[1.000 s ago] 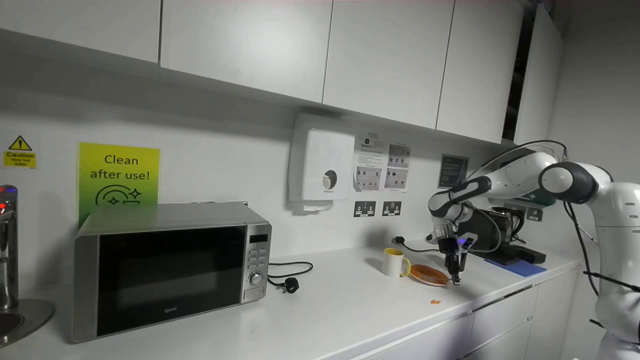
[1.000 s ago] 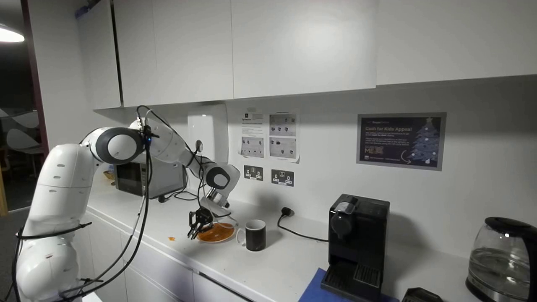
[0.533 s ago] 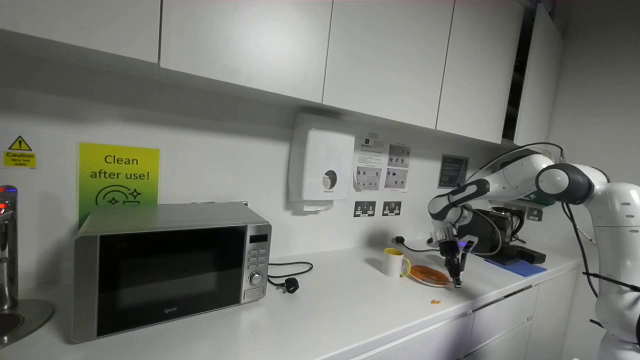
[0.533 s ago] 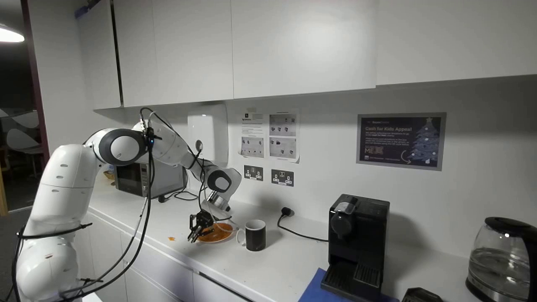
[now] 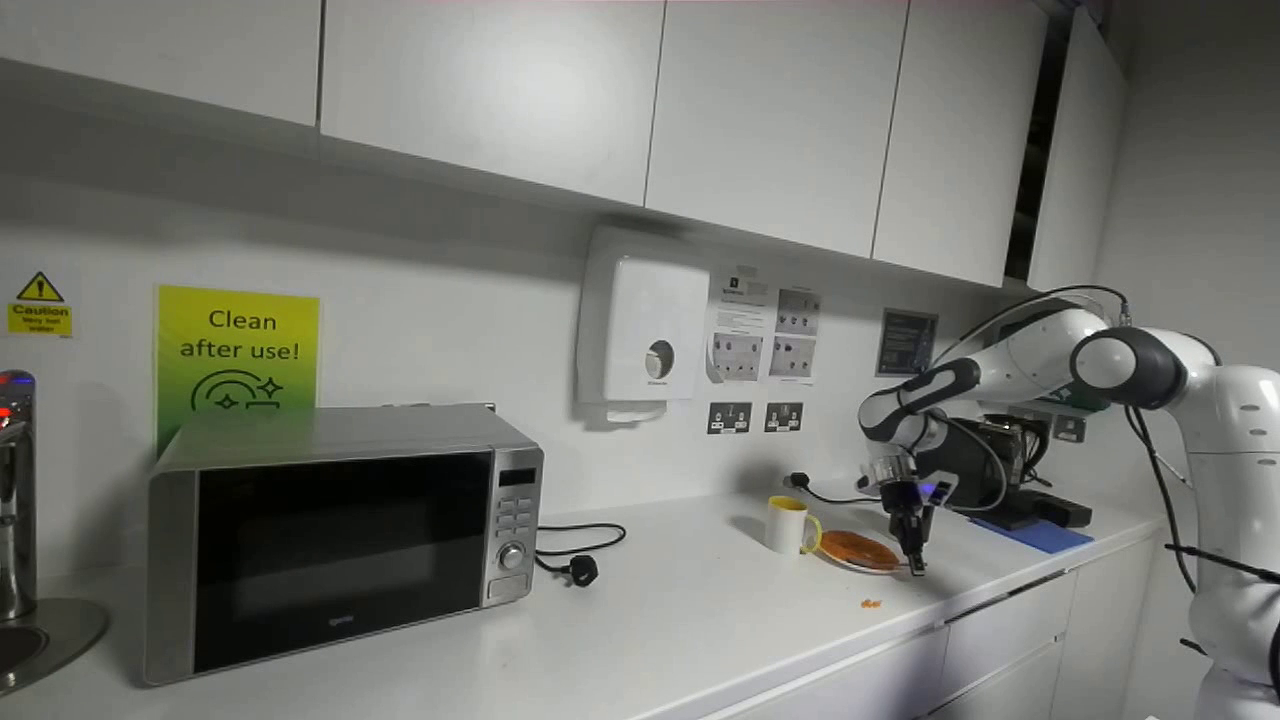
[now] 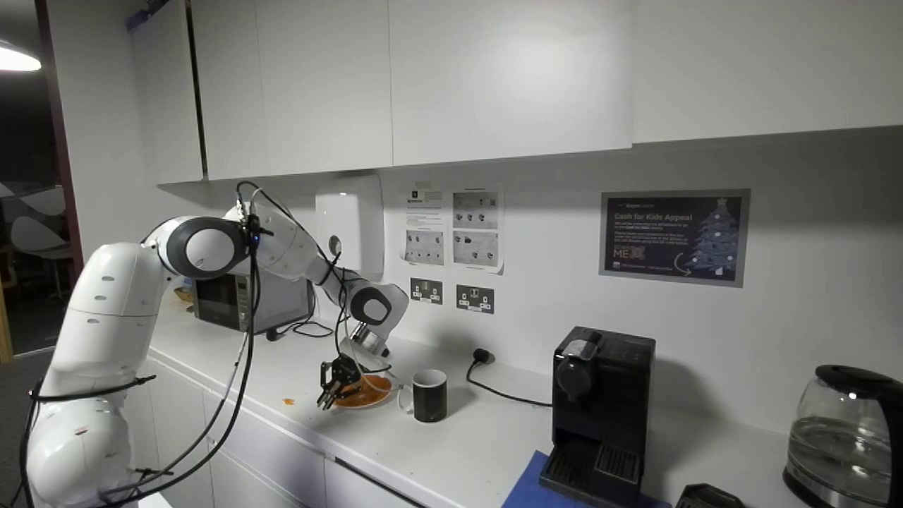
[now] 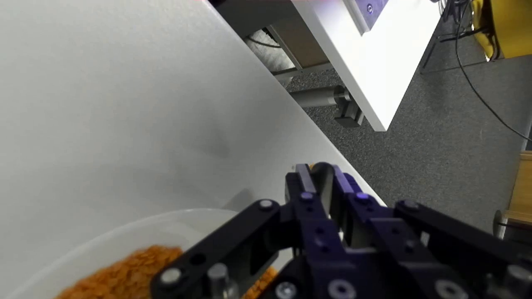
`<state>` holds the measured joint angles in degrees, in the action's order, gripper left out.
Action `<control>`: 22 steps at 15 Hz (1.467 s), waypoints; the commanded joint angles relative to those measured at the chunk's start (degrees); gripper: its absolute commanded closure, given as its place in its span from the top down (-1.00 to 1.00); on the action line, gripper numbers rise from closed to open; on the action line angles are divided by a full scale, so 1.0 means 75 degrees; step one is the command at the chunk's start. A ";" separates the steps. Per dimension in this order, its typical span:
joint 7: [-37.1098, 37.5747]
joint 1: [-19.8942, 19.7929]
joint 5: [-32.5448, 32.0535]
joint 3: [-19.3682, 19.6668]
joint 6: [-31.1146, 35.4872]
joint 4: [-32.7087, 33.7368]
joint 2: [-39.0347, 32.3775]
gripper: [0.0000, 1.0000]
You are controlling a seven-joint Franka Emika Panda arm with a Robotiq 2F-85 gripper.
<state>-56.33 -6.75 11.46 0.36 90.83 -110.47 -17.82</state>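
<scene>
Pointing downward, the claw (image 7: 322,172) hangs just beside the plate (image 7: 183,228), its tips past the rim and over the tabletop (image 7: 124,104); its fingers are drawn together, with a dark rounded piece (image 7: 325,187) showing in the narrow gap between them; whether that is a held object or a part of the claw, I cannot tell; whether the tips touch the tabletop is also unclear. The white plate shows at the lower left of the wrist view, running partly under the claw, and bears orange lentils (image 7: 137,270); in an exterior view it lies in the lower right of the frame; the mug (image 5: 785,527) stands upright near its left side, handle turned toward it; a small orange spill (image 5: 871,603) lies apart from the plate, closer to the tabletop's front edge. The microwave (image 5: 340,560) fills the lower left, with a plug (image 5: 583,570) lying just to its right; in an exterior view the coffee machine (image 6: 600,409) stands on a blue mat (image 6: 525,487) at lower right; the glass jug (image 6: 846,437), partly filled with clear liquid, sits by the right edge.
</scene>
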 commanded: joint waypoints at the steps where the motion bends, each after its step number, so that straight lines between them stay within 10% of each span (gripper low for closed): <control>1: 0.0178 -0.0123 -0.0040 0.0082 -0.0293 0.0152 -0.0110 -0.94; 22: 0.2383 0.0305 -0.2238 0.0129 -0.0550 0.0706 -0.0209 -0.94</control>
<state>-41.97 -4.96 -2.02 1.56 89.68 -107.05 -18.83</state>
